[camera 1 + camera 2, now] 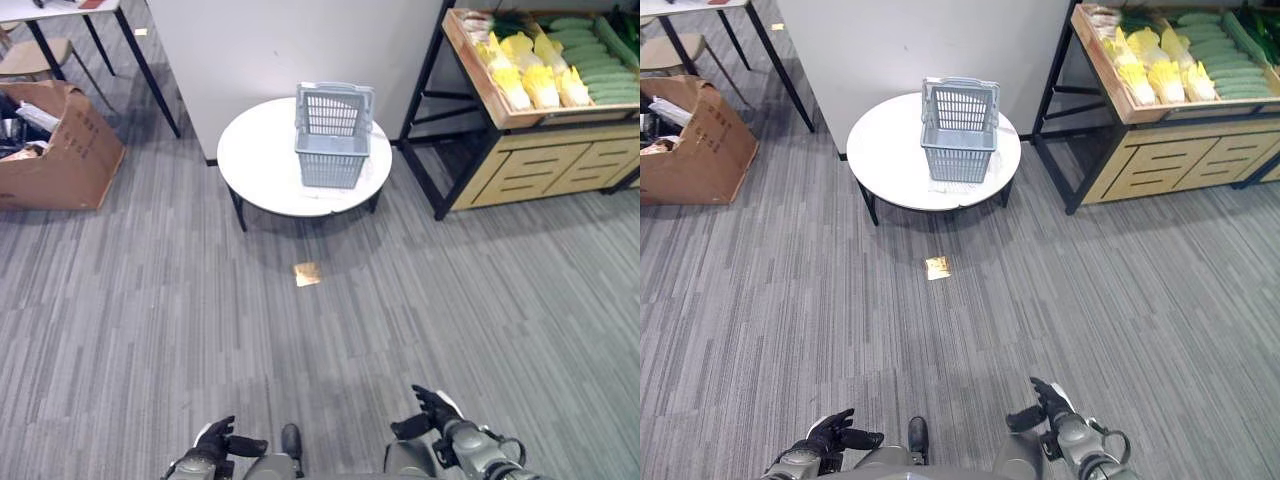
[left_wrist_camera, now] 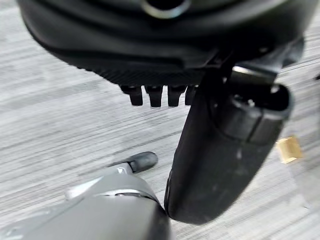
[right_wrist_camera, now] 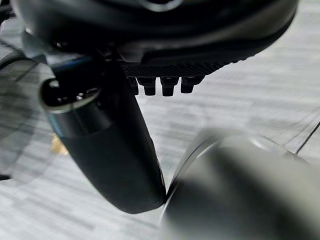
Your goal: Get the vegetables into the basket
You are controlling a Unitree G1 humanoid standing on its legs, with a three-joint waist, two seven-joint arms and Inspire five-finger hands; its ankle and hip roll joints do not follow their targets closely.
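Presently, the grey plastic basket (image 1: 333, 138) stands upright on the round white table (image 1: 260, 160), toward the table's right half, its handle folded back against the rear rim and nothing visible inside it. The vegetables (image 1: 545, 62) lie in a tilted wooden tray (image 1: 476, 72) on top of the black-framed shelf unit (image 1: 530, 165) to the right of the table: yellow-white leafy heads (image 1: 530, 75) in rows on the left side, long green ones (image 1: 598, 60) stacked on the right. Tray and basket are well apart, with the shelf's black upright between them. The left hand (image 1: 212, 443) sits low at the near edge of the head views, close to the body, fingers loosely extended and thumb out to the side, holding nothing; its wrist view shows the thumb (image 2: 225, 150) hanging over bare grey carpet (image 1: 150, 320). The right hand (image 1: 432, 412) is likewise low and near, fingers relaxed and slightly raised, thumb apart, nothing in it. A small yellowish scrap (image 1: 307, 274) lies on the carpet just in front of the table. A brown cardboard box (image 1: 55, 150) stands at far left beside a table leg (image 1: 150, 70).
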